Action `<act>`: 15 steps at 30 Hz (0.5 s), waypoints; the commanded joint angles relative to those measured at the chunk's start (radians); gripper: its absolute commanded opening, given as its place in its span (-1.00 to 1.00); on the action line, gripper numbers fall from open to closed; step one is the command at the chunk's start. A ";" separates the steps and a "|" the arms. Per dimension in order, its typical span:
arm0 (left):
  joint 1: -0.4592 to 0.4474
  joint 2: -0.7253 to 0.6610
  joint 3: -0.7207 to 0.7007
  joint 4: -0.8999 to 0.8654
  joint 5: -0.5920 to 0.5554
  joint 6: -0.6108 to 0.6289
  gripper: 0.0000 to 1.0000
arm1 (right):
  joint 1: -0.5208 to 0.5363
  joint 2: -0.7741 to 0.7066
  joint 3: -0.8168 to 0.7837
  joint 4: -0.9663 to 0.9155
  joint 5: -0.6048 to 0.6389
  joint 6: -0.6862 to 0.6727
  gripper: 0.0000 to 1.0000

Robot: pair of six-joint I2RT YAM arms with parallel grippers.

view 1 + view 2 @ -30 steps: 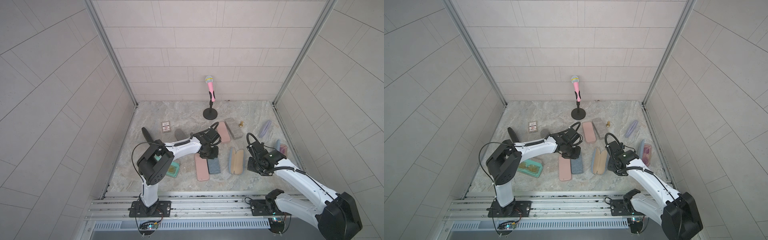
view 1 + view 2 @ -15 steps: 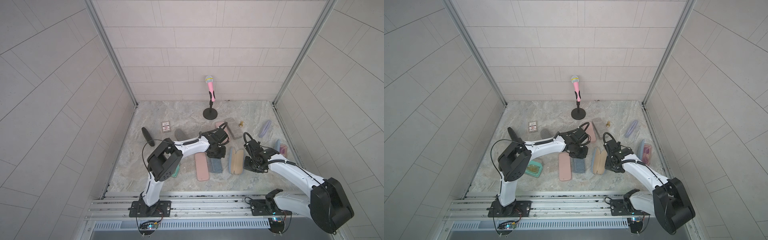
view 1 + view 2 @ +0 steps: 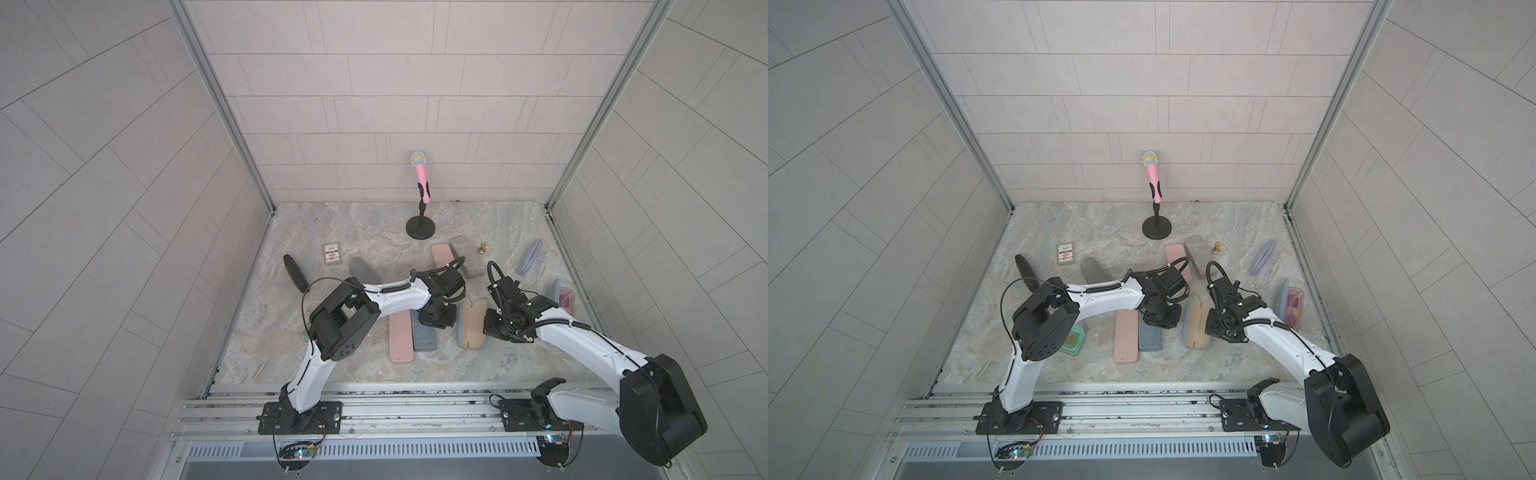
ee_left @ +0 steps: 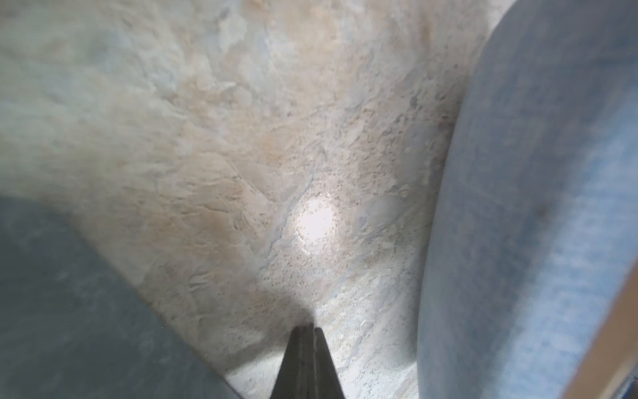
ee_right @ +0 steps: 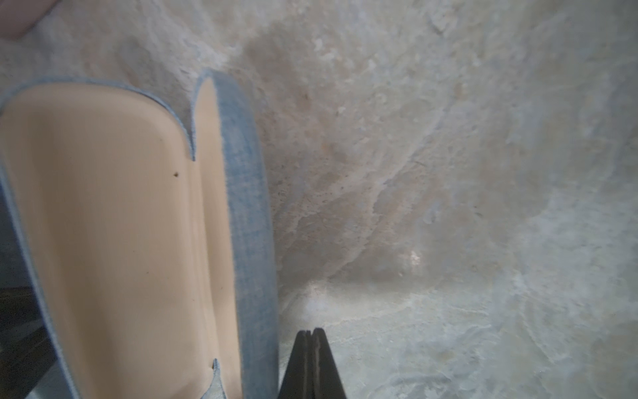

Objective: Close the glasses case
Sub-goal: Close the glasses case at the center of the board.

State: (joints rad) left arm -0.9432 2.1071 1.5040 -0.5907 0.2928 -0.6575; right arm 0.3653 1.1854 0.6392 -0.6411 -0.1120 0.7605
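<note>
Tight gap between open glasses case (image 3: 471, 324) and grey-blue case (image 3: 424, 338) — bare floor (image 3: 478, 368) nearer the rail (image 3: 415, 405).

I look steeply down through both top views from high above the mounting rail (image 3: 374, 409), facing the back wall (image 3: 395, 104). They sit far off and share almost the same picture, covering the whole marble floor (image 3: 1100, 232) and everything on it.

My left wrist camera rides just behind the left gripper (image 4: 307, 333) and looks along its tips at the floor from very close, soft at the edges. The glasses case (image 4: 518, 207) fills one side of this view, beside the tips.

My right wrist camera looks past the right gripper (image 5: 312, 335) in the same way and just as close, with the case's open tan lining right beside the tips.

Both wrist views share that case with the top views.
</note>
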 commanded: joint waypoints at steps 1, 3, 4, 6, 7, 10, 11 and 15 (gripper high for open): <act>-0.015 0.029 0.031 -0.037 -0.002 0.002 -1.00 | -0.005 0.002 -0.008 0.045 -0.064 -0.021 -0.93; -0.020 0.030 0.037 -0.027 0.012 -0.001 -1.00 | -0.005 0.004 -0.007 0.065 -0.098 -0.029 -0.92; -0.022 0.030 0.040 -0.018 0.022 -0.003 -1.00 | -0.005 0.005 -0.008 0.070 -0.106 -0.031 -0.92; -0.025 0.030 0.039 0.003 0.041 -0.011 -1.00 | -0.004 0.008 -0.007 0.082 -0.125 -0.037 -0.92; -0.026 0.030 0.041 0.013 0.050 -0.014 -1.00 | -0.005 0.011 -0.005 0.088 -0.131 -0.040 -0.91; -0.029 0.027 0.040 0.029 0.065 -0.020 -1.00 | -0.004 0.023 0.000 0.105 -0.159 -0.050 -0.91; -0.030 0.026 0.040 0.032 0.067 -0.022 -1.00 | -0.003 0.030 0.001 0.108 -0.170 -0.052 -0.91; -0.035 0.021 0.048 0.034 0.073 -0.022 -1.00 | -0.004 0.051 0.002 0.155 -0.230 -0.067 -0.91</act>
State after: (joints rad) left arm -0.9619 2.1208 1.5211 -0.5819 0.3332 -0.6792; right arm 0.3569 1.2278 0.6392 -0.5522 -0.2581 0.7162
